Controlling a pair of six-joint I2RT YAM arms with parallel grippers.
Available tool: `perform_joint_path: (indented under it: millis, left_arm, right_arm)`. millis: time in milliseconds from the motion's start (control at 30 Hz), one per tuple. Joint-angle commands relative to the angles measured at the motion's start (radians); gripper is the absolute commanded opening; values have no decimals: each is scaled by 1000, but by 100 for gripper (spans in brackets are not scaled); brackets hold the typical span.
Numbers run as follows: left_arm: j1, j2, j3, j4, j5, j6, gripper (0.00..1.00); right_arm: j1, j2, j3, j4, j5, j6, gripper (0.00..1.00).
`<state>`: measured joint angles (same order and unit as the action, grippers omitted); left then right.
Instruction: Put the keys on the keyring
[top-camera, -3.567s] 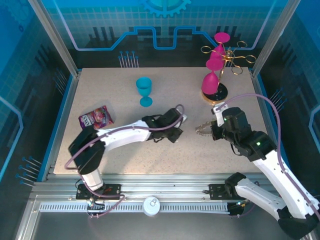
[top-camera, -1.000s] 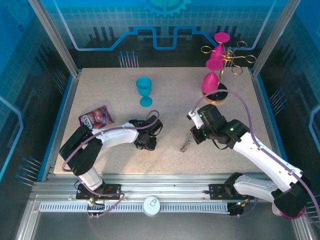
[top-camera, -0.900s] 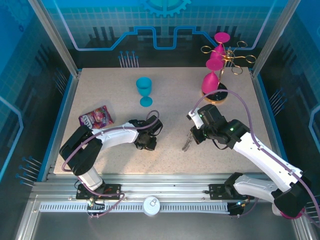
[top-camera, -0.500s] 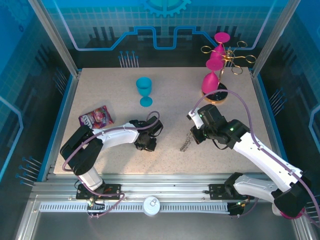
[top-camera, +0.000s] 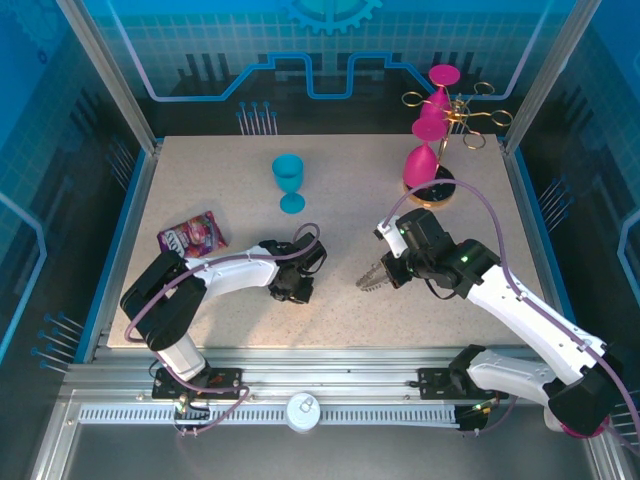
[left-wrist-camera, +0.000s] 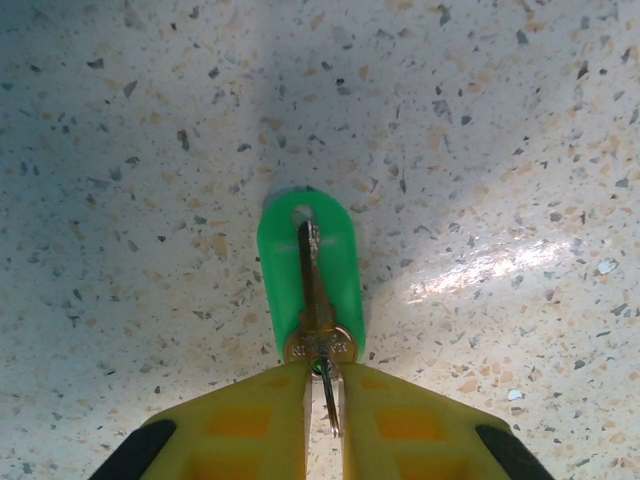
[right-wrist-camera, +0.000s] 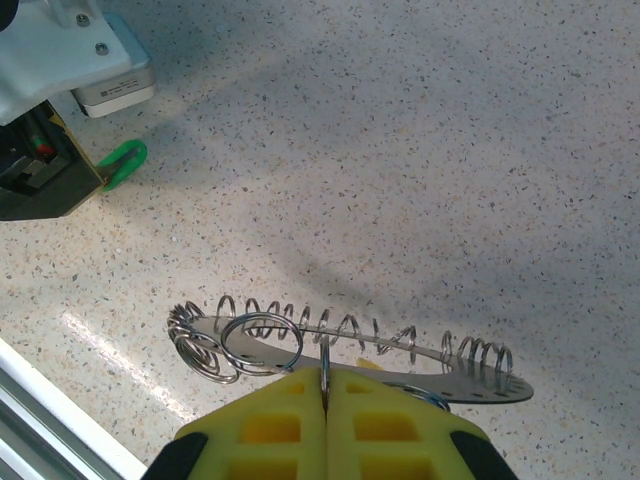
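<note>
The left gripper (left-wrist-camera: 323, 385) had its yellow fingers (left-wrist-camera: 250, 410) a slit apart astride the small loop of the keys (left-wrist-camera: 312, 290), which lay flat on the table (left-wrist-camera: 500, 150); whether they pinched it could not be told. Beyond, the right gripper (right-wrist-camera: 325, 385) was clamped tight on the keyring (right-wrist-camera: 350, 335), whose near edge was hidden behind it.

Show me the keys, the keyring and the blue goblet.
keys (left-wrist-camera: 312, 285): left wrist view, on the key blade lying over the green tag.
keyring (right-wrist-camera: 490, 380): right wrist view, on its flat metal strip below the coil.
blue goblet (top-camera: 288, 172): top external view, on the bowl.
</note>
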<state>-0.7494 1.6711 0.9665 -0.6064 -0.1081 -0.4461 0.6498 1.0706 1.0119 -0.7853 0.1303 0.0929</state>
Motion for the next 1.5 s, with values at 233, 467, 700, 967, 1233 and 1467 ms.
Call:
perform_joint_path:
  millis: [233,467,700,967,1233,1467]
  left_arm:
    - [-10,21,9,-33,19,-1,12]
    - [-16,24,12,-39,11,2,11]
    - [-18,7,17,-45,-8,0,15]
    - [-18,-2,17,-45,-14,2,15]
    - [-19,-16,24,-41,-29,7,17]
    - [-18,-11,26,-37,-28,7,18]
  right_arm:
    - [13,-22,12,8,10,3,0]
    - [13,-23,13,6,9,3,0]
    - [14,-21,10,6,8,2,0]
    - [13,-20,12,3,7,1,0]
    - [14,-15,16,1,4,-1,0]
    - [13,-14,19,1,2,0,0]
